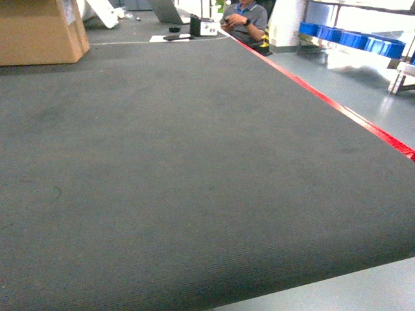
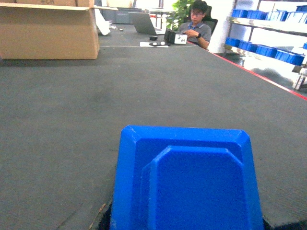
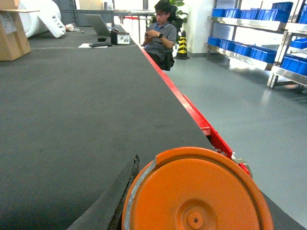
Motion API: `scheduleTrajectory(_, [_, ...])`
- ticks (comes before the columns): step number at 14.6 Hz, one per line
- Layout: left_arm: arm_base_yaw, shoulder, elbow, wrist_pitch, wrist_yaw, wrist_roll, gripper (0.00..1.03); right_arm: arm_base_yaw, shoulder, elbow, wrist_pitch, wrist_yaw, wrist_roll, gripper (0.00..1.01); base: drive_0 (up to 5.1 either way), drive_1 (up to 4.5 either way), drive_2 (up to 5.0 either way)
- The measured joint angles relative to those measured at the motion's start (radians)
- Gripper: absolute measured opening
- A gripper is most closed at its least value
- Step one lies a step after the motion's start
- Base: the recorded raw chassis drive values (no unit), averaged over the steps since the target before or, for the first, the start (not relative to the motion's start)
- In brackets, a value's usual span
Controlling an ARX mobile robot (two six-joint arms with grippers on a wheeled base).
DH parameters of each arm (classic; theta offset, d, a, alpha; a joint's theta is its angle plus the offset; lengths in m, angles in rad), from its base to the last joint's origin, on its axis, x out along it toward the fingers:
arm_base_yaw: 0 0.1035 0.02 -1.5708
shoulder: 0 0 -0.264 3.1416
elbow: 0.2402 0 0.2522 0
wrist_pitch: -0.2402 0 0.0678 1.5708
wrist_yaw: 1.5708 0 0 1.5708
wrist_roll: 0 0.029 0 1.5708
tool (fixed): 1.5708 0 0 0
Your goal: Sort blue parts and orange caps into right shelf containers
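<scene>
Dark grey matting [image 1: 181, 181] covers a long table edged by a red strip [image 1: 337, 107], with a cardboard box [image 1: 39, 29] at the upper left of the head view and a seated person [image 1: 246, 19] at the top centre. Blue shelf containers [image 1: 353, 37] stand in a row on a rack at the upper right, well apart from the table.

Left wrist view: a blue part [image 2: 187, 179] fills the lower centre of the frame, its stepped, bevelled face toward the camera and its lower edge cut off by the frame. Right wrist view: an orange cap [image 3: 196, 191] fills the lower centre to lower right, disc face toward the camera, lower rim cut off, close to the red strip.

Both grippers' jaws are most likely closed on these pieces. Neither arm nor either piece appears in the head view. Contents of the shelf containers are too distant to make out
</scene>
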Motion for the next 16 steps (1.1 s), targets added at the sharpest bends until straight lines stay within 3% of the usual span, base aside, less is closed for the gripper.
scheduleTrajectory(16, [0.0, 0.0, 0.0, 0.0, 0.0, 0.0, 0.44, 0.0, 0.0, 0.0, 0.0, 0.0, 0.0, 0.44, -1.5, -1.48, -1.5])
